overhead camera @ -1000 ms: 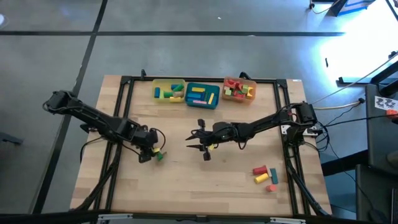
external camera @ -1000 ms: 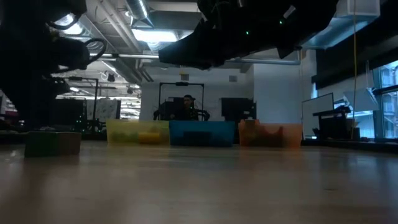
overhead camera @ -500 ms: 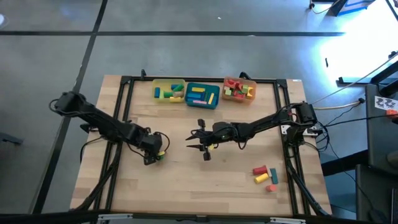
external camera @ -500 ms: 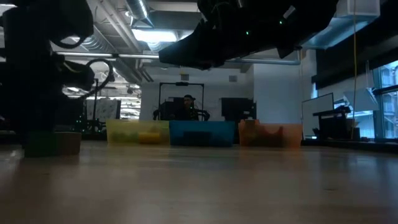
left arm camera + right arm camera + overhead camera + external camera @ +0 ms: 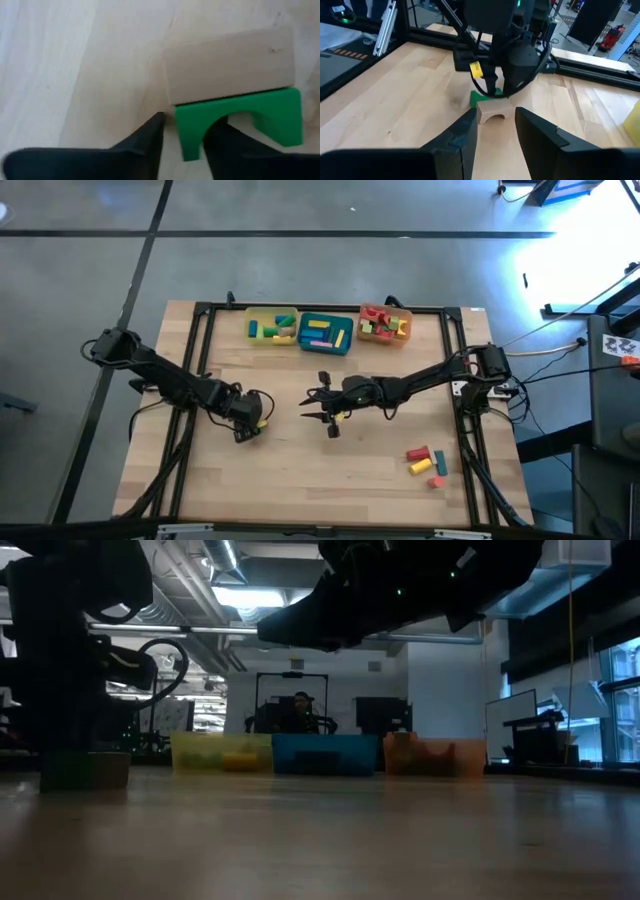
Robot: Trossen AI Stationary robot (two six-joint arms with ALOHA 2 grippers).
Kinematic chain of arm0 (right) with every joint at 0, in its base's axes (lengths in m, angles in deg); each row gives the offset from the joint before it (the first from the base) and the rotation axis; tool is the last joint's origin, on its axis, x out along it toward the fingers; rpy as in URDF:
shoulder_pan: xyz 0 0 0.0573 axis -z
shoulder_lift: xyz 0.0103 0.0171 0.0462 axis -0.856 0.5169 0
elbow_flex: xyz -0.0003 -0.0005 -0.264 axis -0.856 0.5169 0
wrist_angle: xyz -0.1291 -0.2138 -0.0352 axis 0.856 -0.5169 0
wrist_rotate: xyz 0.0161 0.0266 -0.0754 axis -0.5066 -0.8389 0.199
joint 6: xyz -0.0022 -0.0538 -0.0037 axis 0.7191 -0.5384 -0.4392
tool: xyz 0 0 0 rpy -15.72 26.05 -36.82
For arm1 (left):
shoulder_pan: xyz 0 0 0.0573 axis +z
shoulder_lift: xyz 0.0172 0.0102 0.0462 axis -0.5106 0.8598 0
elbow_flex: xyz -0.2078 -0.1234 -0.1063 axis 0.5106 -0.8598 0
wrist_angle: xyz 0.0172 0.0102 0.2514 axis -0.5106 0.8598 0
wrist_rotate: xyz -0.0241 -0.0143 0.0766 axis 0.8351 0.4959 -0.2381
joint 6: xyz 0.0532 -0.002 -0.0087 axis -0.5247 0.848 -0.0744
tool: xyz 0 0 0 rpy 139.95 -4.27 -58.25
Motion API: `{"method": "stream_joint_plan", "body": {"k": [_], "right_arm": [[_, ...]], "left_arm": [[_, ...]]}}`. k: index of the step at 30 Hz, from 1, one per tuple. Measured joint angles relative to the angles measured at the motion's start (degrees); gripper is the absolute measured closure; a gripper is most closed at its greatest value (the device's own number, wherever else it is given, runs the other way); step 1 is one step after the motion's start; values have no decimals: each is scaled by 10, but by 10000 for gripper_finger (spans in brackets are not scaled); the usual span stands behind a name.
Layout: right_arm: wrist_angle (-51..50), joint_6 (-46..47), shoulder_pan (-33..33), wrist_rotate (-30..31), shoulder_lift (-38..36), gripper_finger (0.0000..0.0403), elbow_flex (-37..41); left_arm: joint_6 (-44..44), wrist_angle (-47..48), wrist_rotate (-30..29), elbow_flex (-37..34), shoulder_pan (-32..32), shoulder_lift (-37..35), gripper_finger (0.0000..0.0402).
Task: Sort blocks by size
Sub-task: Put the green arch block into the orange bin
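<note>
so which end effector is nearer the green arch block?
Left. The left end effector is down on the green arch block, fingers straddling one leg. The right end effector hovers mid-table, well apart from it.

Bright glare washes the floor (image 5: 590, 250) far off past the right gripper (image 5: 322, 408), while the low view is dark and blurry.

A pale wooden surface (image 5: 300, 470) edged by a black metal frame (image 5: 200, 310) stands on a grey floor (image 5: 300, 260). Three trays sit side by side along its far edge: yellow tray (image 5: 262, 315), teal tray (image 5: 343, 343), orange tray (image 5: 368, 312). In the low view a person (image 5: 301, 708) sits behind them among monitors
</note>
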Motion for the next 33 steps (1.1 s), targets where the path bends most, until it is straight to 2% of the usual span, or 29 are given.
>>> {"method": "stream_joint_plan", "body": {"k": [5,10,17,23,27,33], "right_arm": [[-34,0,0,0,-28,267,0],[-104,0,0,7,-74,267,0],[-219,0,0,22,-152,267,0],[-354,-1,0,102,-232,267,0],[-446,-1,0,161,-290,267,0],[-544,0,0,216,-372,267,0]], "left_arm": [[0,0,-1,0,0,0,372],[14,-3,7,0,0,-5,375],[17,-6,56,6,0,-24,373],[6,-17,73,46,0,-48,373],[-42,-124,51,57,11,-50,373],[-163,-337,-34,57,71,-44,373]]}}
